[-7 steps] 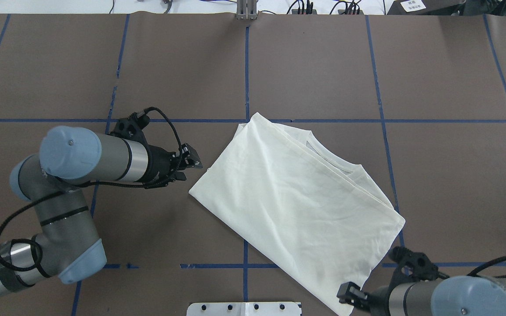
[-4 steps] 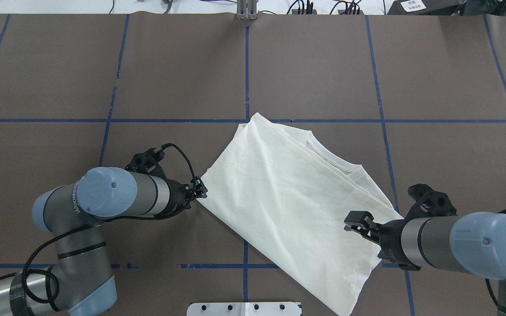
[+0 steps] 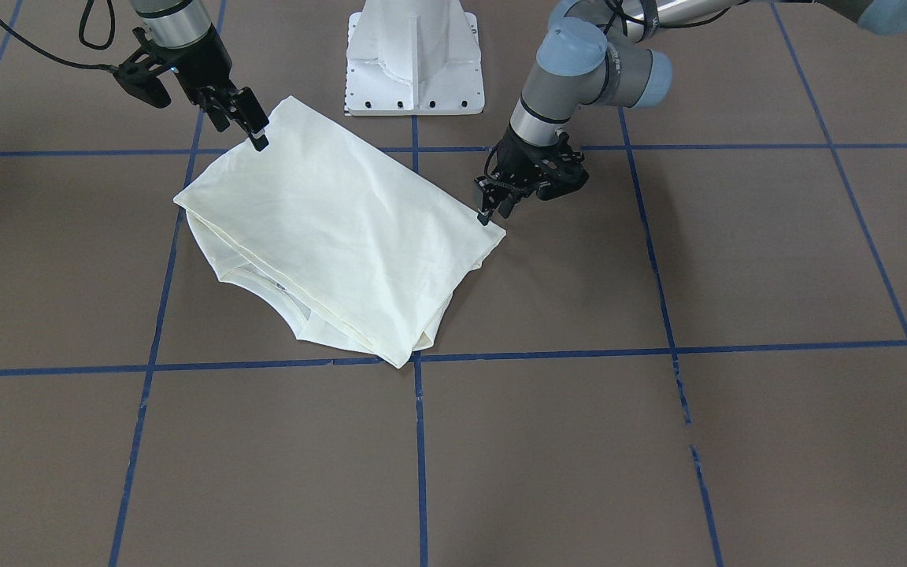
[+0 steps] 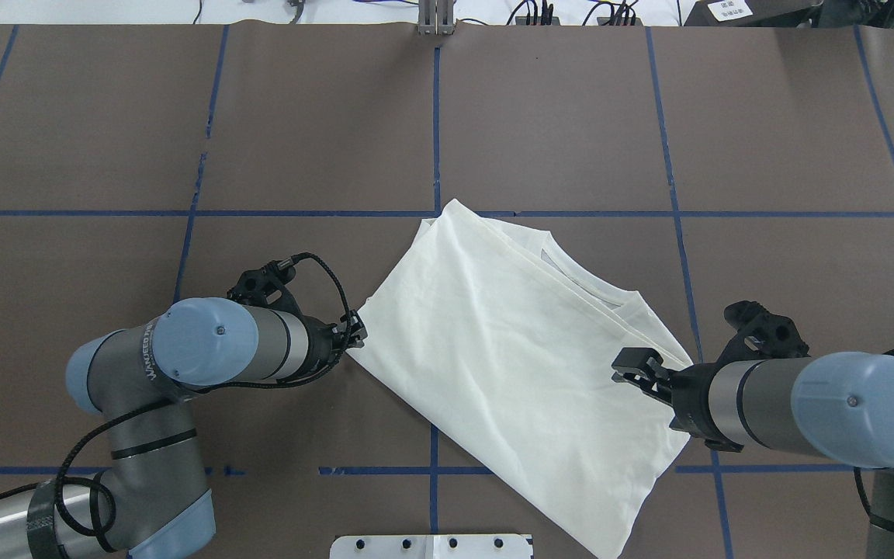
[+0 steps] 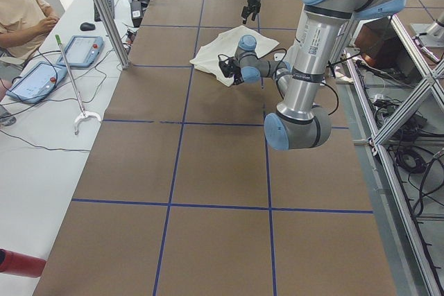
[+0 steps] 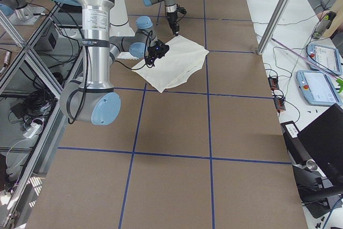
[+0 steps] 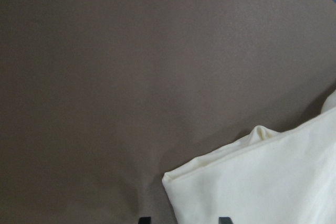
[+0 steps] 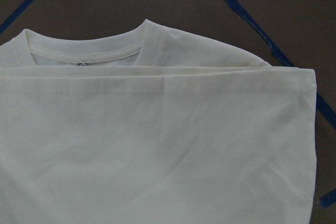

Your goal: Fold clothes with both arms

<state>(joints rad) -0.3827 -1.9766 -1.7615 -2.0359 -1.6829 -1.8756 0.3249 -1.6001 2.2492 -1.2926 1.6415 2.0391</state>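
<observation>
1. The shirt (image 4: 509, 365) lies folded flat on the counter (image 4: 571, 116), stretched between the two end effectors.
2. The left end effector (image 3: 491, 211) sits low and open, with one shirt corner just ahead of it, partly between its fingertips. I judge it should nudge forward so every layer is inside before it closes.
3. The right end effector (image 4: 624, 373) hovers above the opposite edge, its fingers apparently parted and holding nothing. It should drop onto the doubled edge beneath it.
4. Both should close together and lift evenly; otherwise the fabric likely skews.
</observation>
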